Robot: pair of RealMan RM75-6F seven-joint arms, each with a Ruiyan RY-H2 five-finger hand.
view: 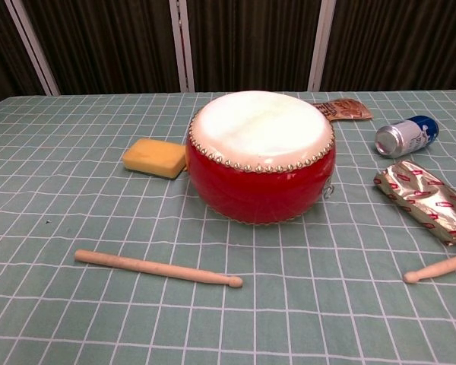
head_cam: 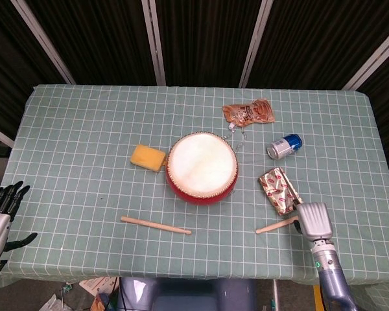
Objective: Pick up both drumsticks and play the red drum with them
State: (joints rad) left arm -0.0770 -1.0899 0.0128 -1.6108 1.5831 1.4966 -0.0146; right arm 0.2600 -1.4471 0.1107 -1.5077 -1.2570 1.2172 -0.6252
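Observation:
The red drum (head_cam: 201, 167) (view: 262, 156) with its white skin stands mid-table. One wooden drumstick (head_cam: 155, 225) (view: 158, 268) lies flat in front of it, to the left. The other drumstick (head_cam: 275, 225) (view: 439, 268) lies flat at the front right. My right hand (head_cam: 313, 220) is over that stick's right end, seen from its back, with its fingers hidden beneath it. My left hand (head_cam: 0, 210) hangs off the table's front left corner, fingers spread and holding nothing. Neither hand shows in the chest view.
A yellow sponge (head_cam: 147, 157) lies left of the drum. A foil snack pack (head_cam: 280, 190) sits just beyond my right hand. A blue can (head_cam: 284, 146) lies on its side and an orange packet (head_cam: 247, 112) is further back. The table's front edge (head_cam: 201, 275) runs close to both sticks.

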